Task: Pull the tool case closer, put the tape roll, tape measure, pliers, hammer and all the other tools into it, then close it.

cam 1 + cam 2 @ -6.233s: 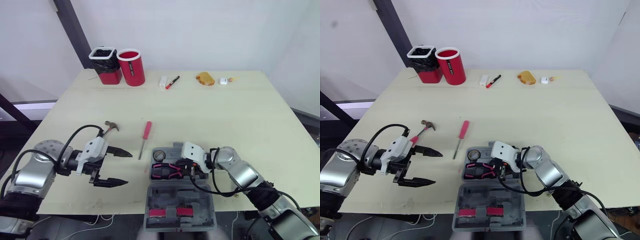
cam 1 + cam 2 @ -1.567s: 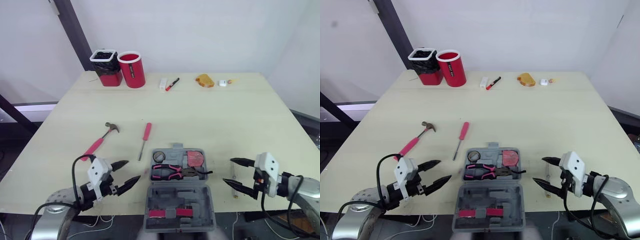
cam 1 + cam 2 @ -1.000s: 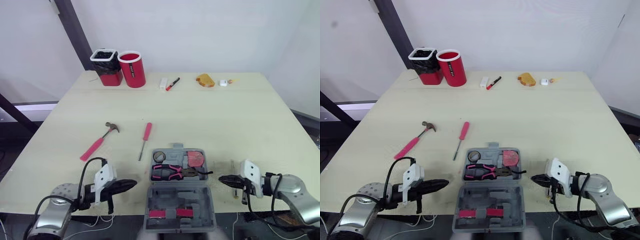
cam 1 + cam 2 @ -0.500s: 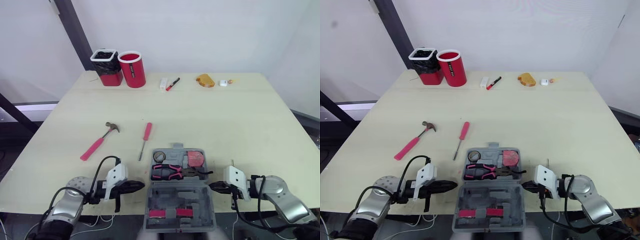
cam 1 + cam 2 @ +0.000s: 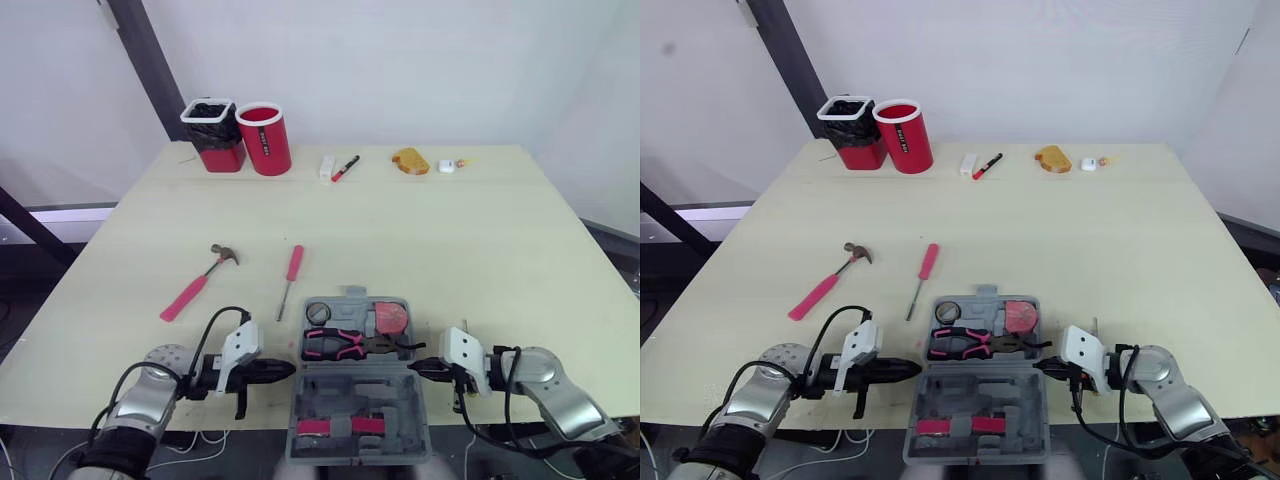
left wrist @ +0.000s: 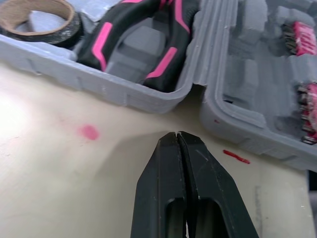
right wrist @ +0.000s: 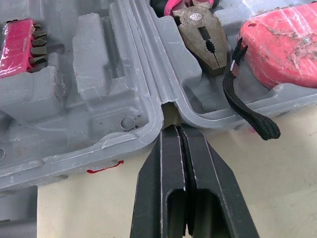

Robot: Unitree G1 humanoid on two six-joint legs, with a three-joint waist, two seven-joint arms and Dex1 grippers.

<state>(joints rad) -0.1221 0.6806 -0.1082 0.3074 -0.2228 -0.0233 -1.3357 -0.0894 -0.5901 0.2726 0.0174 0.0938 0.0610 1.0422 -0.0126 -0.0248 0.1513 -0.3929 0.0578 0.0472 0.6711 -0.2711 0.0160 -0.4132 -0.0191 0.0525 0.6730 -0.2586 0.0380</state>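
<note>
Both claws have closed in on the tool case from either side. The left claw and the right claw each have their fingers pressed together, holding nothing, with the tips at the hinge line where tray meets lid.

The pale desk stands before a white wall. The open grey case sits at the near edge, its lid half jutting past it. Its tray holds the tape roll, pliers and red tape measure.

The hammer and screwdriver lie on the desk to the left, apart from the case. Two red cups stand at the far edge, and the middle and right of the desk lie open.
</note>
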